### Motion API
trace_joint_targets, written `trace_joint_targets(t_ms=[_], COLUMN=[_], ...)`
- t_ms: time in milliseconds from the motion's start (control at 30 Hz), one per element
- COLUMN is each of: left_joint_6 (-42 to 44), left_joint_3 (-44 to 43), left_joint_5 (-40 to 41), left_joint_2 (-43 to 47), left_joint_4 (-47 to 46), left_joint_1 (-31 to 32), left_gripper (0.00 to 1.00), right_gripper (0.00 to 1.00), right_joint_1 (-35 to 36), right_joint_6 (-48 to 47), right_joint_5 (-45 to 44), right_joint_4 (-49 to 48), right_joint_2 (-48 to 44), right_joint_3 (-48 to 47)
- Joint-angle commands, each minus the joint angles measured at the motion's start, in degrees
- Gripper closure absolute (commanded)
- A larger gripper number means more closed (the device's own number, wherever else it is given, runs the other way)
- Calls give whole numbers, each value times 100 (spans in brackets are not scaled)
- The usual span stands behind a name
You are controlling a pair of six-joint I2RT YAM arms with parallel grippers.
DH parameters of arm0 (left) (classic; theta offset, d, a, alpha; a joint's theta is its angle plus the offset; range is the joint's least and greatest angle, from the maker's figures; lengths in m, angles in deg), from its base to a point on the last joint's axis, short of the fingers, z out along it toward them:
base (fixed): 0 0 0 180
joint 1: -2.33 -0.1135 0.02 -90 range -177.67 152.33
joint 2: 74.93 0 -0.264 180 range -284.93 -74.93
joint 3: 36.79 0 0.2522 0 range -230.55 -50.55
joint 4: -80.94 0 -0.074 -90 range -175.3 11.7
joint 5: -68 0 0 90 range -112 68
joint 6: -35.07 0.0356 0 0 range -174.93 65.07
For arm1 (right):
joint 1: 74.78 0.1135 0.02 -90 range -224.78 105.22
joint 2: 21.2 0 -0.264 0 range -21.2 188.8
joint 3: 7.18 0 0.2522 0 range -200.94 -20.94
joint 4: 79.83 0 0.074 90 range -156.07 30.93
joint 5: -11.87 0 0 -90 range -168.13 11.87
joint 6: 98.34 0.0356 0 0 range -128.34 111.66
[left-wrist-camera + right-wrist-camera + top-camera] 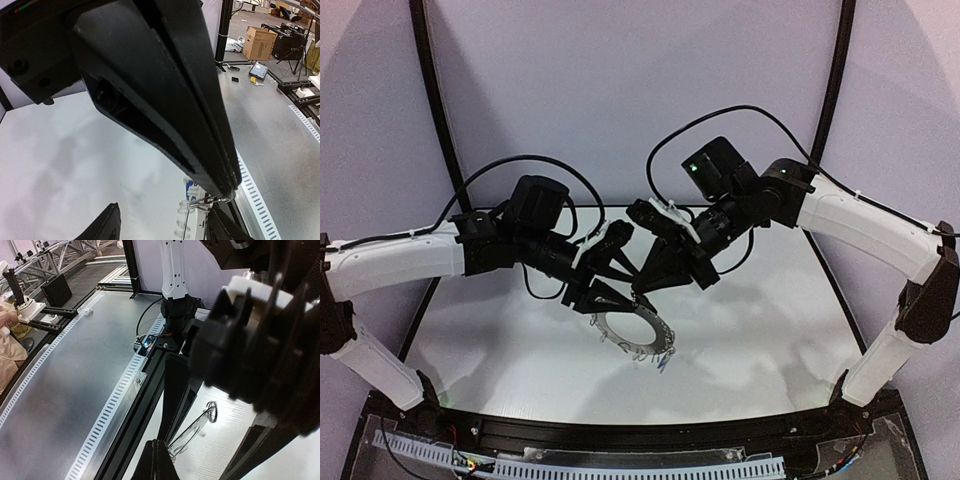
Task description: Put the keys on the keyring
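Top external view: your two hands meet over the keyring (612, 325), which sits near the middle of the tabletop (770, 340).
Your right hand (156, 456) reaches the keyring's far rim with its fingers pressed together, pinching that rim. Your left hand (165, 227) is at the keyring's left side, fingers spread, one on either side of the right hand's tip and a thin wire loop (202, 201) on the keyring.
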Motion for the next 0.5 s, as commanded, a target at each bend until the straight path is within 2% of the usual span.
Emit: trace_joint_targets(t_ms=[0,133,200,300,400,433,467], left_joint_6=[-73,-116,-148,-188,-253,-277,-298], left_joint_3=[39,35,46,50,111,149,173], left_joint_5=[-59,-117,-131,-107,-15,48,84], left_joint_2=[-39,-43,-35,-28,47,69,105], left_joint_4=[-38,-56,-70,-77,-93,-108,-115], left_joint_1=[26,26,26,26,26,26,26], left_gripper=[44,54,64,70,92,97,98], right_gripper=[100,100,100,100,100,100,100], right_joint_1=[64,71,73,76,91,91,91], right_joint_6=[234,330,339,422,479,472,477], right_joint_5=[-72,-109,-121,-250,-411,-427,-448], right_joint_4=[-486,-648,-676,-747,-963,-1025,-1099], right_joint_2=[-132,-212,-226,-248,-361,-442,-496], right_joint_3=[5,102,130,177,369,475,562])
